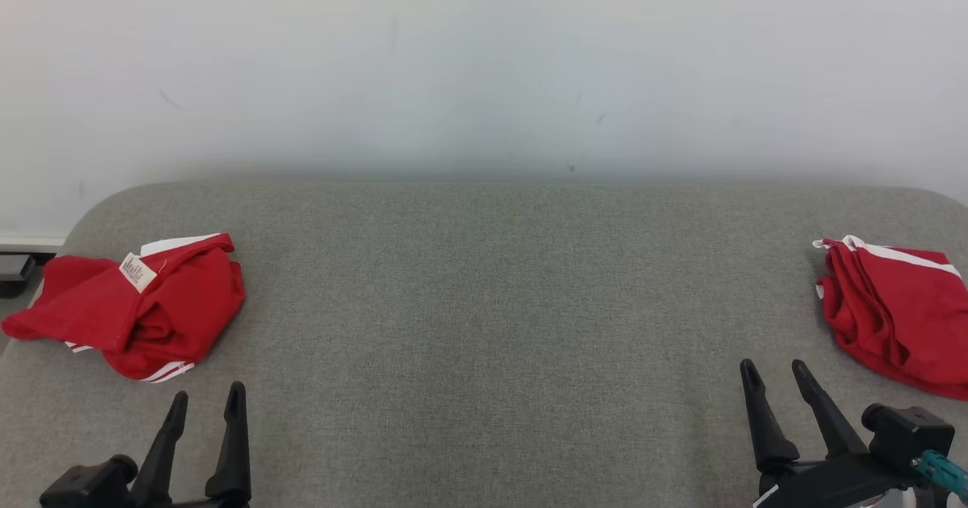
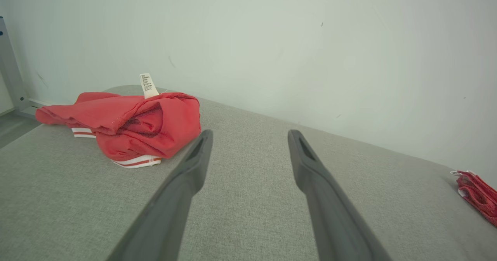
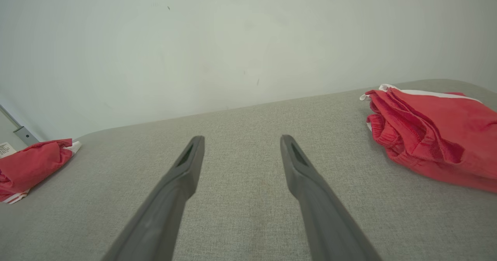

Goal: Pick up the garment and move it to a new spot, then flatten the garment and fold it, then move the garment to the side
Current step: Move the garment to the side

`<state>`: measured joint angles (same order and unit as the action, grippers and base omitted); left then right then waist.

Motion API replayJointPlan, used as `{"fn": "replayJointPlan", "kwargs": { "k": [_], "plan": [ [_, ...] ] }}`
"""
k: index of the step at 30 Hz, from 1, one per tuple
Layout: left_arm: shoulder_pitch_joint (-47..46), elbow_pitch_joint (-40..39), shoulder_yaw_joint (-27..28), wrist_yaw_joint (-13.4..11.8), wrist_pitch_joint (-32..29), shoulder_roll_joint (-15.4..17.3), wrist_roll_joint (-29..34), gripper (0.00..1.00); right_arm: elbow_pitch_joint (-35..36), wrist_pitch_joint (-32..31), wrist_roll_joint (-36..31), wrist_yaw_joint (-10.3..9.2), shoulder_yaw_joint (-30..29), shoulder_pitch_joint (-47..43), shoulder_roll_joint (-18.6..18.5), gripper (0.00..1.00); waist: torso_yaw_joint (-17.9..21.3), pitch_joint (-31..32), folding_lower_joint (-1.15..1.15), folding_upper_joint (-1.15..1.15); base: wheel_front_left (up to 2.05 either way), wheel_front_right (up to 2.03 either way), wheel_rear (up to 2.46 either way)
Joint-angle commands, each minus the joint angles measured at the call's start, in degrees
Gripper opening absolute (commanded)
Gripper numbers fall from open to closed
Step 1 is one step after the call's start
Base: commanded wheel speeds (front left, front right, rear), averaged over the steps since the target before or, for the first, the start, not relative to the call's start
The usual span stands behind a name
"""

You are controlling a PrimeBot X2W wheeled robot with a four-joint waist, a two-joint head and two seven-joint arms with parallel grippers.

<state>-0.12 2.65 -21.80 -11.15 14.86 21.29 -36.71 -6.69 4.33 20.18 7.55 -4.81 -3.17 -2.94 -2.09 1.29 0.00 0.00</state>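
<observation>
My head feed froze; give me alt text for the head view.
A crumpled red garment lies at the left of a grey surface, a second red garment at the right. The left pincer and right pincer stand open, empty, at the bottom corners.

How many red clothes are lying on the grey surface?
2. A crumpled red garment with a white label lies at the grey surface's left end. A second red garment lies at its right end, partly cut off by the head view's edge; more could lie beyond.
</observation>
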Motion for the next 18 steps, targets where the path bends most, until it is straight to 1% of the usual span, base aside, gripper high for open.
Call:
{"fn": "replayJointPlan", "kwargs": {
  "k": [1, 4, 9, 18],
  "plan": [
    [0.72, 0.36, -0.23, 0.10, -0.29, 0.46, 0.25, 1.00, -0.26, 0.36, 0.59, -0.13, 0.22, -0.46, 0.02, 1.00, 0.16, 0.09, 0.00, 0.00, 0.00, 0.00, 0.00],
    [0.61, 1.09, -0.84, 0.29, -1.29, 0.91, 0.50, 1.00, -1.30, -0.23, 0.72, -0.13, 0.85, -0.95, 0.03, 1.00, 0.36, 0.22, 0.00, 0.00, 0.00, 0.00, 0.00],
    [0.74, 1.37, -1.17, -0.27, -1.90, 1.62, 1.09, 1.00, -2.72, -1.53, 0.58, -0.13, 1.49, -0.63, 0.01, 1.00, 0.61, 0.37, 0.00, 0.00, 0.00, 0.00, 0.00],
    [0.72, 0.52, -1.39, -0.82, -2.02, 2.03, 1.38, 1.00, -3.38, -1.40, -0.10, -0.13, 1.58, -0.44, 0.01, 1.00, 0.02, 0.03, 0.00, 0.00, 0.00, 0.00, 0.00]
  ]
}}
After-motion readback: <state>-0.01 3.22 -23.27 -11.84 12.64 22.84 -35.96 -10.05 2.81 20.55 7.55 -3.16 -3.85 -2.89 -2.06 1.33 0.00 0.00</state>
